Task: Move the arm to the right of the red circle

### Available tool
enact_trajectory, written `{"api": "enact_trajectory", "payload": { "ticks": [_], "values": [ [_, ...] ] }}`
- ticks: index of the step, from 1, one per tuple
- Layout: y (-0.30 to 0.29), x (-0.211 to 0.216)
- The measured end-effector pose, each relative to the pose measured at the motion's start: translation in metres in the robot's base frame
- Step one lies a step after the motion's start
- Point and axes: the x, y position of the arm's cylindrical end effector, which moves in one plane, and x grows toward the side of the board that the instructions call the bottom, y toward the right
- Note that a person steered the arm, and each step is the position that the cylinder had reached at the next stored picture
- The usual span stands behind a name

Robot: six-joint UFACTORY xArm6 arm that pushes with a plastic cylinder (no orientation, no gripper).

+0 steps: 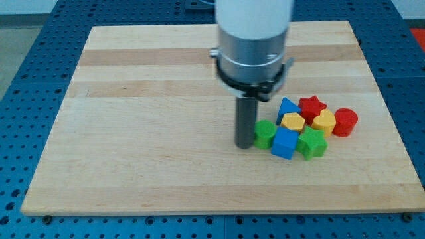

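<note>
The red circle (345, 122) lies at the right end of a tight cluster of blocks on the wooden board (146, 133), right of centre. My tip (244, 145) rests on the board at the cluster's left end, touching or nearly touching a green block (265, 133). The tip is well to the left of the red circle, with the whole cluster between them.
In the cluster: a blue triangle-like block (287, 106), a red star (312, 105), a yellow hexagon (293, 122), a yellow heart-like block (325, 122), a blue cube (285, 143), a green star (313, 143). The arm's white and grey body (254, 40) hangs over the board's top centre.
</note>
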Motion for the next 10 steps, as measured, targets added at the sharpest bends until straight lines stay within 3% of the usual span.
{"api": "enact_trajectory", "payload": {
  "ticks": [3, 5, 6, 7, 8, 10],
  "values": [
    [0.027, 0.001],
    [0.019, 0.043],
    [0.054, 0.046],
    [0.154, 0.038],
    [0.202, -0.004],
    [0.194, -0.002]
  ]
}}
